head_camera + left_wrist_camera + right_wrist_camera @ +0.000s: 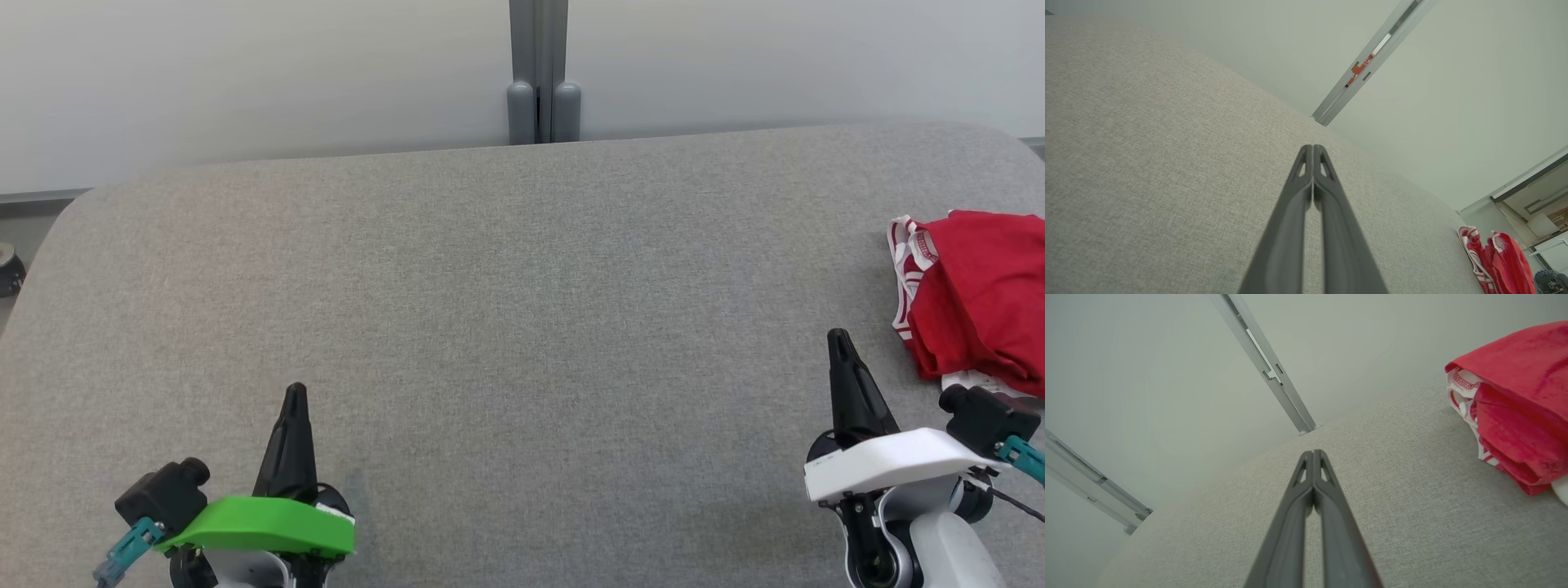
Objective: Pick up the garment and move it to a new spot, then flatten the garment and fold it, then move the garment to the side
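garment (976, 298): folded, laid at table (522, 327) right edge, long axis near-to-far, striped trim turned toward centre | left gripper (295, 394): closed, nothing held | right gripper (838, 336): closed, nothing held

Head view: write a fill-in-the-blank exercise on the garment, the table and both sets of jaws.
1. The garment is mostly ____ with white trim.
2. In the head view it lies at the ____ edge of the grey table.
3. The jaws of the left gripper and the right gripper are both ____.
4. The gripper nearer the garment is the ____ one.

Missing words: red; right; shut; right
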Robot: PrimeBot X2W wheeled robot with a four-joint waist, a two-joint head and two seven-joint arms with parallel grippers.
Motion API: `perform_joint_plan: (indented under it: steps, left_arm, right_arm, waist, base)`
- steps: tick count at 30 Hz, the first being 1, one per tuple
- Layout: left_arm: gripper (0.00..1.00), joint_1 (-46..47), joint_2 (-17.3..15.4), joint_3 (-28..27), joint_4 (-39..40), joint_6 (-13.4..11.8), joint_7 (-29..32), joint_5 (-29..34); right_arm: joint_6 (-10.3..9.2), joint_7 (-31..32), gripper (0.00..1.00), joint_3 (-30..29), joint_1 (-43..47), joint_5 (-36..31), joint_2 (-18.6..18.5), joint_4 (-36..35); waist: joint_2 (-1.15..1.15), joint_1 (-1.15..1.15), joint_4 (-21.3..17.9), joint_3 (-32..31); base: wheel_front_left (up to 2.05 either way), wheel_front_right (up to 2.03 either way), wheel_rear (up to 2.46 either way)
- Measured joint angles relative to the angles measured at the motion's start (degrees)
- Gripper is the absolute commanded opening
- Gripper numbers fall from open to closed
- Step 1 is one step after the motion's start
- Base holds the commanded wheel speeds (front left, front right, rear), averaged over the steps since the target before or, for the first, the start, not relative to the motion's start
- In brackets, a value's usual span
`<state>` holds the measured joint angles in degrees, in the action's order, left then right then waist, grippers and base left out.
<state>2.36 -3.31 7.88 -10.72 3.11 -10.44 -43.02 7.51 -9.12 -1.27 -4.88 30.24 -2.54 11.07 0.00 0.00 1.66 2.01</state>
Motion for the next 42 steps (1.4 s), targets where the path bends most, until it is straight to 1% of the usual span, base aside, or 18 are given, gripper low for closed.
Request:
perform_joint_plan:
  steps: [12,25,42]
  left_arm:
    - [0.00,0.23,-0.41,-1.82,-0.54,0.87,2.37,-8.91]
    - [0.00,0.68,-0.68,-3.69,-0.93,1.51,4.83,-17.41]
    - [0.00,1.48,-0.81,-5.95,-1.56,2.25,7.62,-26.59]
  right_arm:
    - [-0.02,2.63,0.00,-0.91,-0.07,10.65,-0.02,0.48]
    - [-0.02,5.16,0.00,-1.75,-0.13,20.59,-0.03,0.97]
    - [-0.03,8.09,0.00,-2.75,-0.26,32.12,-0.07,1.53]
  waist:
    - [0.00,0.00,-0.19,-0.21]
    - [0.00,0.00,-0.40,-0.44]
    - [0.00,0.00,-0.67,-0.74]
  base:
    - [0.00,0.00,0.00]
    - [0.00,0.00,0.00]
    - [0.00,0.00,0.00]
